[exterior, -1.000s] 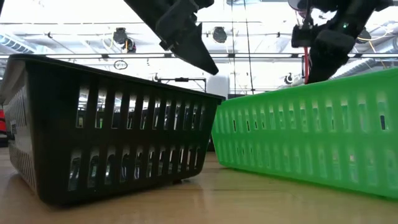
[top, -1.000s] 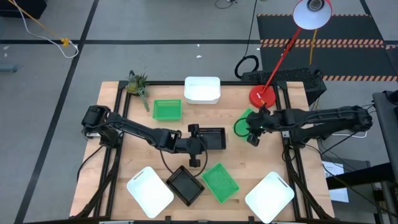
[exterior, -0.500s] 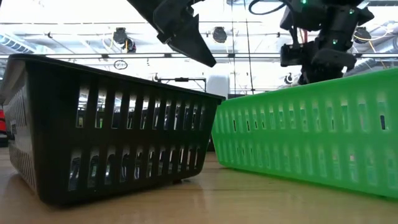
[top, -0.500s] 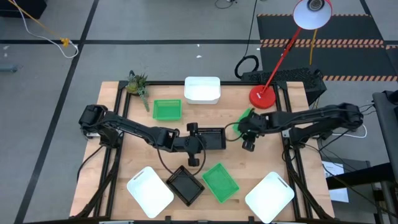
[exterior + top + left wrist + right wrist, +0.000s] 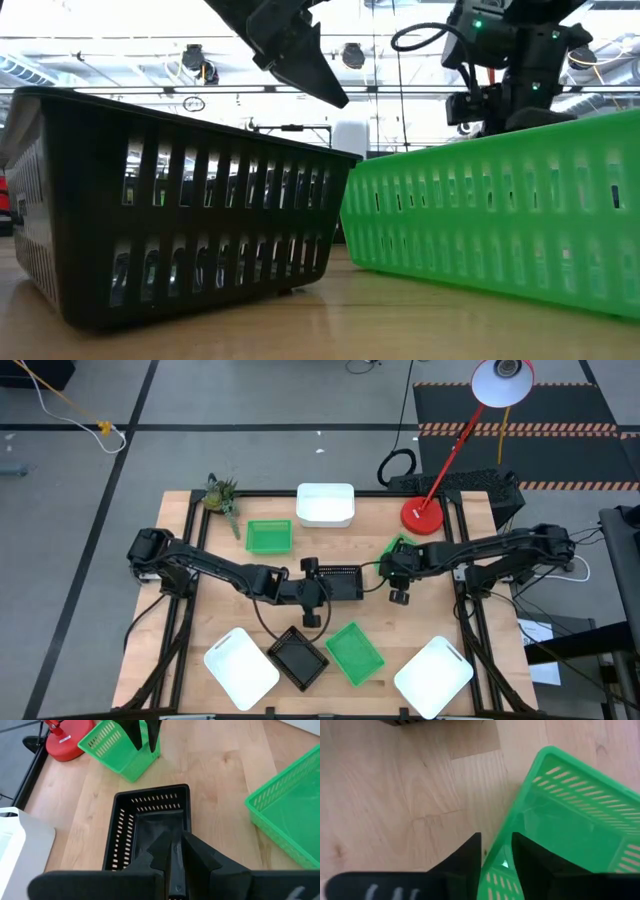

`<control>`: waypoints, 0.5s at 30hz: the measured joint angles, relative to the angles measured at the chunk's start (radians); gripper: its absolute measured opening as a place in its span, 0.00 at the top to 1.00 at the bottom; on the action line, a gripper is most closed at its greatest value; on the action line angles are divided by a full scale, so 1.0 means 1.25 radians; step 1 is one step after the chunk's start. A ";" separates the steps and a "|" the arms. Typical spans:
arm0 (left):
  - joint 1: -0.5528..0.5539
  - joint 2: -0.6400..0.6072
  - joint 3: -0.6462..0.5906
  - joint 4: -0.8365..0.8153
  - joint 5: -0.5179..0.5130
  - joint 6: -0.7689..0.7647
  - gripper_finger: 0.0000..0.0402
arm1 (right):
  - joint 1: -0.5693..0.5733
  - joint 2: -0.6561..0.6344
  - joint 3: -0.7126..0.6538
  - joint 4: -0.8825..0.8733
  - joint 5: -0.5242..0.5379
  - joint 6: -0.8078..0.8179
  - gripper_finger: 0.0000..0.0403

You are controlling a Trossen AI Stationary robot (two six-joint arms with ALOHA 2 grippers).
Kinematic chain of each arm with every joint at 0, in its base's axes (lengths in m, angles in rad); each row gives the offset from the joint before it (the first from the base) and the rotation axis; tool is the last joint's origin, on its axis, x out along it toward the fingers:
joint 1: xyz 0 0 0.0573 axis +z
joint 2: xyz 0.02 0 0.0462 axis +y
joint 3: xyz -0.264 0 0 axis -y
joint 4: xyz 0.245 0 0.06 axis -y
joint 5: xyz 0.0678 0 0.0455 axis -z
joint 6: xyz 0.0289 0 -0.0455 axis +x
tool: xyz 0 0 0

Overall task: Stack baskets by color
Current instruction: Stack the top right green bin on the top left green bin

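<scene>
Gripping a tilted green basket, right gripper, left gripper hovering above black basket.

**A workshop floor under ceiling lights**

A light wooden table with a black metal frame stands on a grey floor crossed by dark lines. A black mat edged with orange-and-white hazard stripes lies beyond it. A red desk lamp with a white shade and a small green plant sit at the far edge. Seen level, bright ceiling lights hang among beams.
</scene>
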 joint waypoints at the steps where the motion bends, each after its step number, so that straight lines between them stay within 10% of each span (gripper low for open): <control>1: 0.000 0.000 0.000 0.000 0.000 0.000 0.88 | 0.000 0.002 0.000 0.000 0.000 0.000 0.80; 6: 0.000 0.000 0.000 0.000 0.000 0.003 0.88 | -0.001 0.002 0.000 0.000 0.000 -0.019 0.97; 15: 0.001 0.001 0.000 0.000 0.000 0.007 0.88 | 0.000 -0.007 0.029 -0.047 0.042 -0.030 0.97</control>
